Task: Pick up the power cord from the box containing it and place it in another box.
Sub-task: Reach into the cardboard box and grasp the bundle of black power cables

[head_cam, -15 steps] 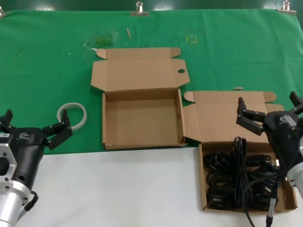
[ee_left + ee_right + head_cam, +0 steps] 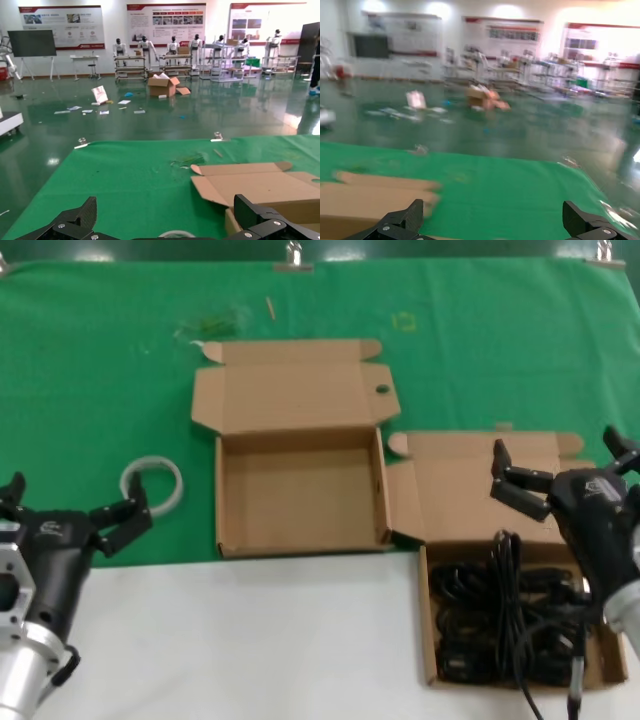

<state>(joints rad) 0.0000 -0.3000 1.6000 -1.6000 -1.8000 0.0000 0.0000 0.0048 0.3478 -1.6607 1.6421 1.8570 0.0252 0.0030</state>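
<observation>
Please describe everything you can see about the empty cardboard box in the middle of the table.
The empty box is a shallow brown cardboard mailer lying flat on the green cloth, its front edge at the white table surface. Its hinged lid is folded open toward the back, with tabbed flaps and one small round hole. Nothing lies inside. Its right wall seems to touch the flap of the box with black cords. Neither gripper touches it.
</observation>
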